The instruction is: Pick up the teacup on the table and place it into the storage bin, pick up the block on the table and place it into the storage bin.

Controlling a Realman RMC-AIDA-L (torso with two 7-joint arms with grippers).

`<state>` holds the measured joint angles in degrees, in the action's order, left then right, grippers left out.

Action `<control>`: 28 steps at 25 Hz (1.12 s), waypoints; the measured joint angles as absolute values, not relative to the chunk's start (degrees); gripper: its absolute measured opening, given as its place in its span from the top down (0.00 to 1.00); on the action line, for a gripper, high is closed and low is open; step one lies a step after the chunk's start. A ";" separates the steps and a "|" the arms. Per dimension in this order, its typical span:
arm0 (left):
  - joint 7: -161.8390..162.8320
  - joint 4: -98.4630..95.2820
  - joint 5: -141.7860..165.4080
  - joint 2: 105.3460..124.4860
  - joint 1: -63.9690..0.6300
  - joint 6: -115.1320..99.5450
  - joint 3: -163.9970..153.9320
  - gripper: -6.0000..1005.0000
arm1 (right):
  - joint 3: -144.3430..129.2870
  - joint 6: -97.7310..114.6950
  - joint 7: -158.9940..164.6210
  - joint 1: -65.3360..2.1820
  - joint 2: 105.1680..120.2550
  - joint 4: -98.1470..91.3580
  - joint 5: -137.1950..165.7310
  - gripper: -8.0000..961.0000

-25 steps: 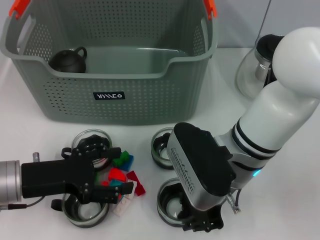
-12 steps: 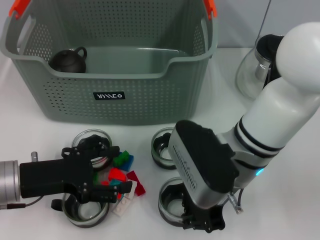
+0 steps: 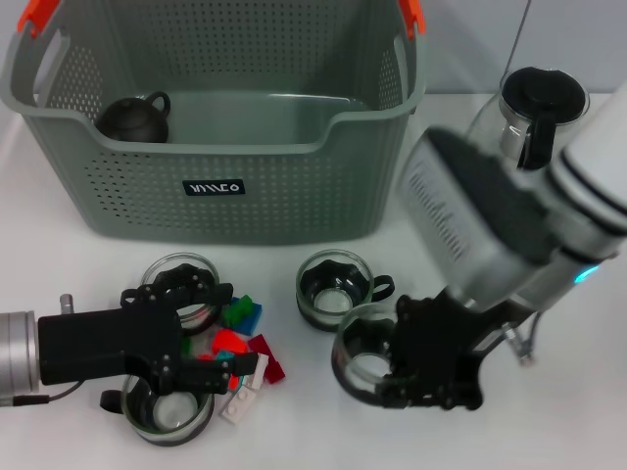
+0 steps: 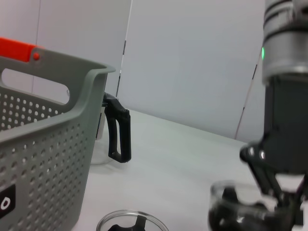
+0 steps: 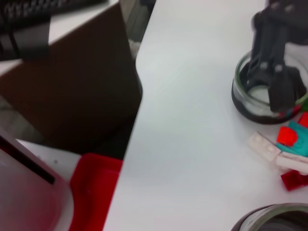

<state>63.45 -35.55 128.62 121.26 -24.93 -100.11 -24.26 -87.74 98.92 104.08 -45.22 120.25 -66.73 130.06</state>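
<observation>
Since the earlier frame the right gripper [image 3: 423, 364] has swung up and rightward from the table's near edge, carrying a glass teacup [image 3: 361, 354] pinched by its rim; the cup now looks clear of the table, beside a second teacup [image 3: 333, 285]. The left gripper [image 3: 201, 338] hangs over the coloured blocks [image 3: 245, 338], fingers spread and empty. To do this well, the right arm should lift high enough to clear the storage bin [image 3: 225, 186] wall, keep the cup level, and release it low, away from the black teapot [image 3: 137, 117].
</observation>
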 joint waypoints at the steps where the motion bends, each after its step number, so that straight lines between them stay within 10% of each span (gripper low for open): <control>1: 63.45 -35.54 128.61 121.24 -25.00 -100.11 -24.25 0.05 | -85.94 100.68 104.31 -45.25 120.21 -67.44 130.20 0.93; 16: 63.46 -35.47 128.57 121.02 -25.78 -100.02 -24.26 0.06 | -61.52 111.19 110.07 -58.15 120.81 -74.98 130.83 0.93; 28: 63.49 -35.48 128.49 120.85 -26.27 -100.02 -24.26 0.05 | -66.43 68.00 121.90 -65.83 120.31 -58.67 126.00 0.93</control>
